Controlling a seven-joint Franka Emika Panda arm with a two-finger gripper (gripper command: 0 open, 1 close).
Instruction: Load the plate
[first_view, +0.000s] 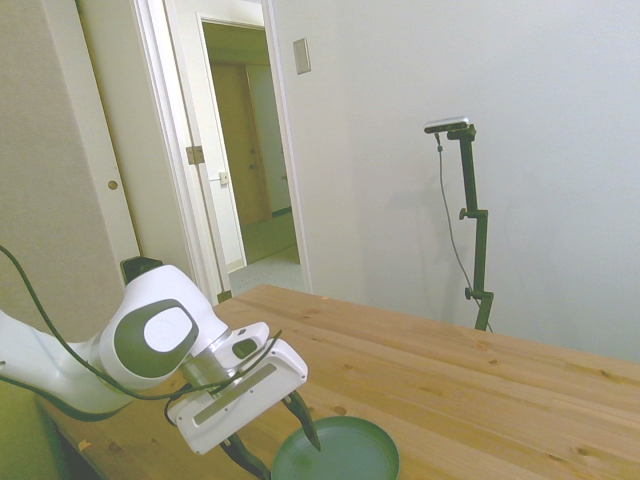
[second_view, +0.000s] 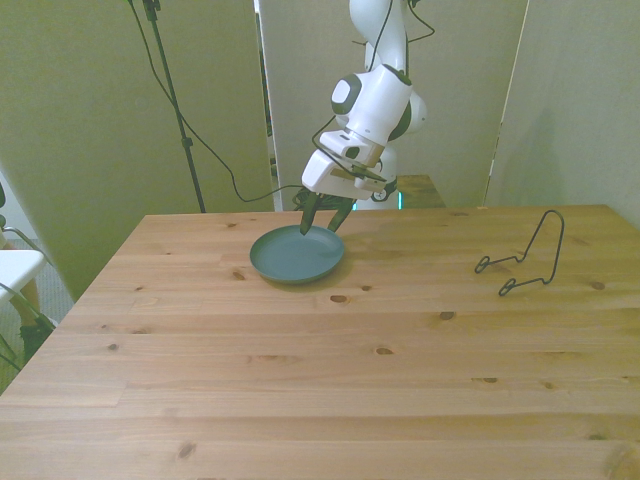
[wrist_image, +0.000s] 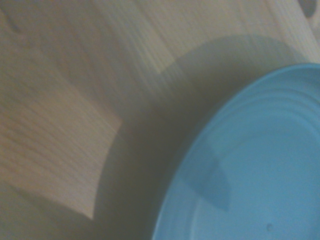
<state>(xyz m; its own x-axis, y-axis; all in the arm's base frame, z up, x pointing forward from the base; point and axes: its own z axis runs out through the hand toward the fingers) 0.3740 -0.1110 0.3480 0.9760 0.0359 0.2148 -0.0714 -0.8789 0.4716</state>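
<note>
- White robot arm (second_view: 372, 100) is tilting its two-finger gripper (second_view: 322, 215) steeply down, fingers parted, holding nothing.
- Round dark teal-green plate (second_view: 296, 256) is lying near the table's (second_view: 320, 380) far edge, its far rim between the fingertips.

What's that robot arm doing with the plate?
The robot's gripper is tilted and reaching down at the far edge of the green plate, with its fingers open on either side of the rim. The plate lies flat on the wooden table. A wire rack stands empty on the front view's right.
</note>
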